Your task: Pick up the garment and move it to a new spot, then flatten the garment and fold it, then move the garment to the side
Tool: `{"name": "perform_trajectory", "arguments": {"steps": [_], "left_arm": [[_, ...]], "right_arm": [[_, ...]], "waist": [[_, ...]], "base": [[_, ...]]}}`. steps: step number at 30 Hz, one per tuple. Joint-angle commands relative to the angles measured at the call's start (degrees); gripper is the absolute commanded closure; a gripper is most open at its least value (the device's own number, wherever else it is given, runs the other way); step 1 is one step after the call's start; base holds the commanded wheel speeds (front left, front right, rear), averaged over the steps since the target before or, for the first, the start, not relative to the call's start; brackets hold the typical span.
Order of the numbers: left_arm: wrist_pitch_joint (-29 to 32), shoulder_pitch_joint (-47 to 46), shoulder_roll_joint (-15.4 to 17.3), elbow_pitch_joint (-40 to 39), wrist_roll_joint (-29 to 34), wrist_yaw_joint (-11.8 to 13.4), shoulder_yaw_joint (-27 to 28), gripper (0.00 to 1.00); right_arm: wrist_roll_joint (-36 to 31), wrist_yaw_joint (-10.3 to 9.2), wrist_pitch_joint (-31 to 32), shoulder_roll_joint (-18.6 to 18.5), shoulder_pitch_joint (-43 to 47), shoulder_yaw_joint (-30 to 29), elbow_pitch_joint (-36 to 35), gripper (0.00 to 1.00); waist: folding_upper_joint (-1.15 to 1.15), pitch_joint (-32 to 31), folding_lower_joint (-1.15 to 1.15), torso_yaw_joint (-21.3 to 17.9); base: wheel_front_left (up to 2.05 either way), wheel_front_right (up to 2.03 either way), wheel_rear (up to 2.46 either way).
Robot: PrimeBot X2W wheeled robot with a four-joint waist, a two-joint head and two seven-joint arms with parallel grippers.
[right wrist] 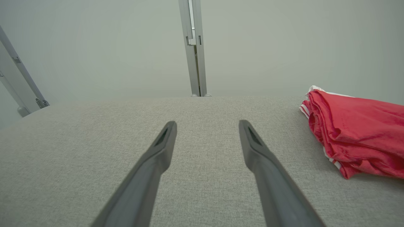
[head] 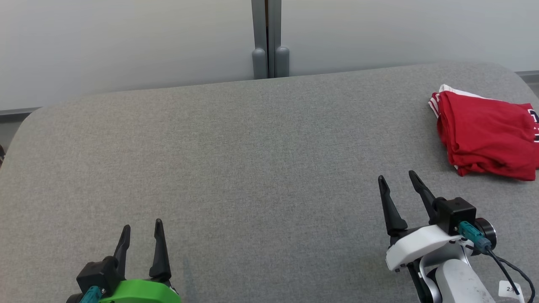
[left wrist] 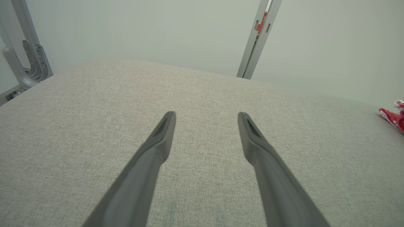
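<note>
While both grippers, left (head: 141, 229) and right (head: 398, 179), are held spread, one folded garment (head: 486, 134) is seen at the bench's (head: 236, 168) far right edge.

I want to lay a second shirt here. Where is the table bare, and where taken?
Bare: the left and middle of the grey table, from the left pincer to the far edge by the metal post. Taken: the far right corner, where the red garment lies, with the right pincer near it.
</note>
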Motion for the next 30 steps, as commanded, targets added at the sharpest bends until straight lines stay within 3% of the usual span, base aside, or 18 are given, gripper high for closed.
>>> {"name": "perform_trajectory", "arguments": {"steps": [1,18,19,22,30], "left_arm": [[-0.17,-0.27,0.14,0.17,-0.46,0.26,-0.04,0.00],[-0.17,-0.92,0.13,-0.39,-0.50,0.56,-0.74,0.00],[0.01,-0.15,-0.02,-0.10,-0.28,0.44,-0.67,1.00],[0.35,0.35,-0.18,1.36,-0.27,0.45,-0.74,1.00],[2.66,-0.57,-0.16,1.28,-7.92,-0.18,0.56,1.00]], "right_arm": [[0.24,-0.10,-0.02,-0.09,0.66,-0.04,-0.46,0.00],[0.96,-0.10,-0.01,-0.08,1.09,0.17,-1.10,0.00],[0.68,0.00,0.05,0.02,0.36,0.16,-0.62,1.00],[0.67,0.00,0.09,0.18,1.22,0.19,0.71,1.00],[9.52,0.00,2.37,0.16,1.27,-1.08,0.39,1.00]], "waist": [[0.00,0.03,0.00,-0.02],[0.00,0.14,0.00,0.28],[0.00,0.14,0.00,0.28],[0.00,0.14,0.00,0.28],[0.00,0.07,0.00,0.27]], "base": [[0.00,0.00,0.00],[0.00,0.00,0.00],[0.00,0.00,0.00],[0.00,0.00,0.00],[0.00,0.00,0.00]]}}
